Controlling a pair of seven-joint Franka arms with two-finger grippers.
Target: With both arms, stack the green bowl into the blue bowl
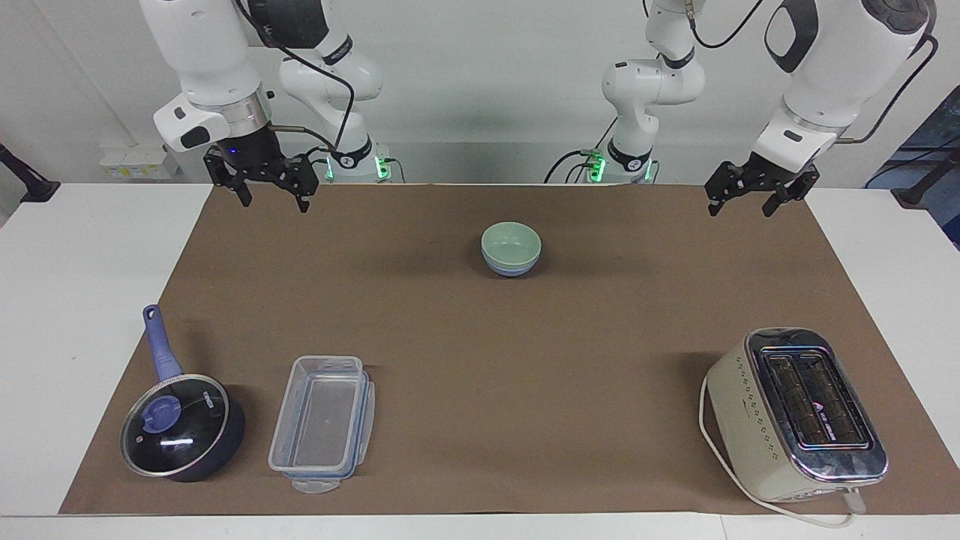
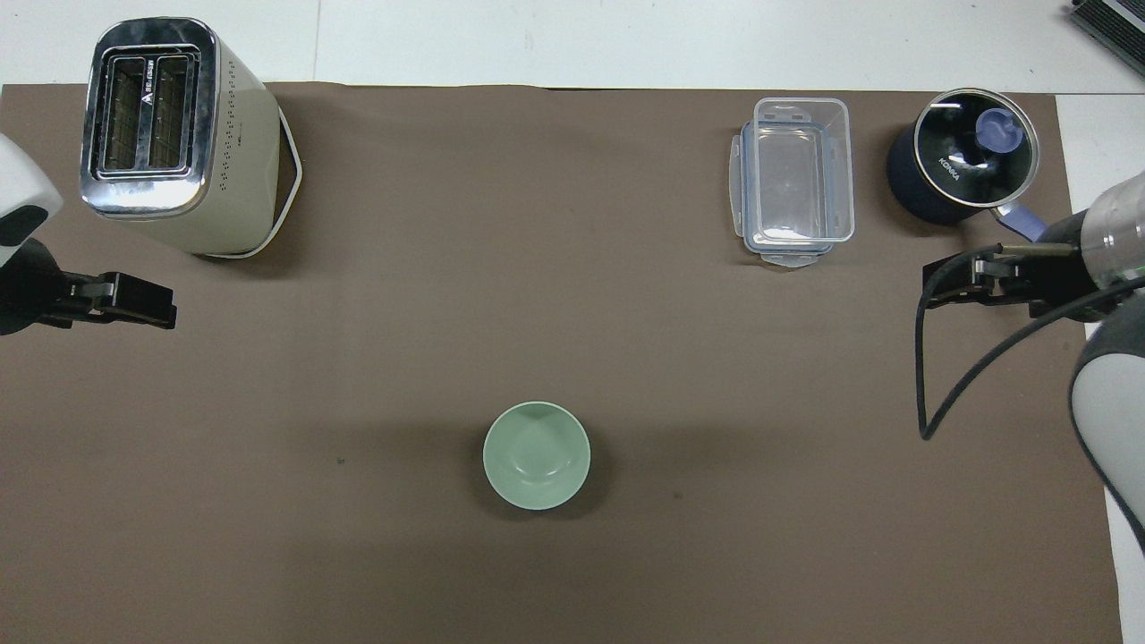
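Observation:
The green bowl [image 1: 511,244] sits nested inside the blue bowl [image 1: 512,268] on the brown mat, midway between the two arms' ends. Only the blue bowl's lower wall shows under the green rim. In the overhead view the green bowl [image 2: 537,454] hides the blue bowl. My right gripper [image 1: 274,202] hangs open and empty over the mat's edge by its own base; it also shows in the overhead view [image 2: 950,284]. My left gripper [image 1: 739,210] hangs open and empty over the mat's side at the left arm's end, also in the overhead view [image 2: 148,302].
A cream toaster [image 1: 796,414] stands farthest from the robots at the left arm's end. A clear plastic container [image 1: 324,424] and a dark blue lidded saucepan [image 1: 182,424] lie at the right arm's end, also far from the robots.

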